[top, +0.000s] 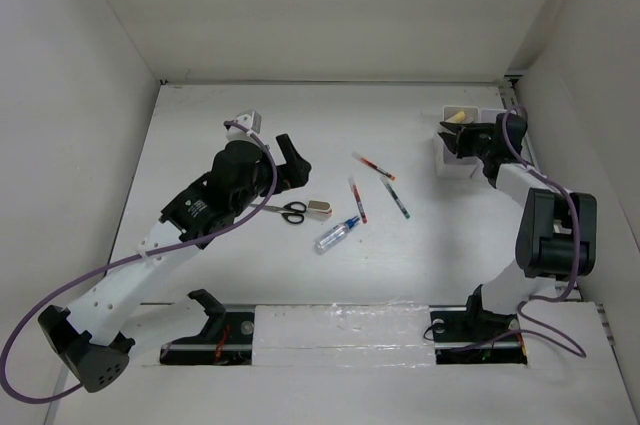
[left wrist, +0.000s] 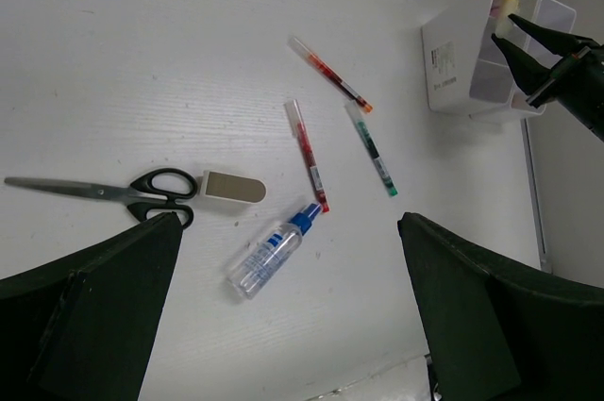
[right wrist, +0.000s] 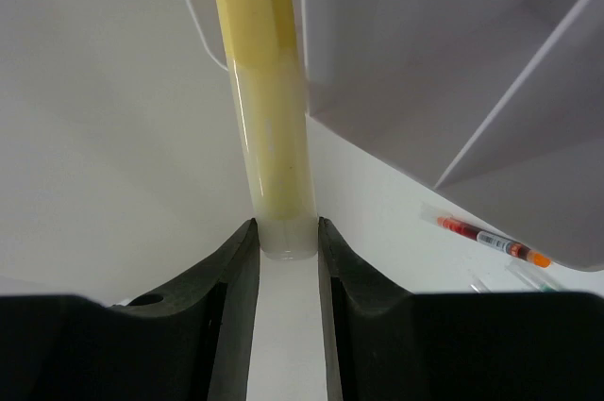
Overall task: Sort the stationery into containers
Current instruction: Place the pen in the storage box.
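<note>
Only the rt wrist view shows the grip close-up: right gripper (right wrist: 286,231) clenched on 1 yellow highlighter (right wrist: 269,90), over the 2 white bins (left wrist: 451,57) at far right. Left wrist view details the loose items mid-table under the wide-open, empty left gripper (top: 290,157): 1 scissors (left wrist: 142,192), 1 beige block (left wrist: 233,187), 1 bottle (left wrist: 269,255), 2 red pens (left wrist: 308,156), 1 green pen (left wrist: 371,149).

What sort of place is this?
Probably a robot lab test booth: white walls box in a white table, two black-and-white robot arms bolted at its edge, and black-handled scissors and thin red pens lie staged.
</note>
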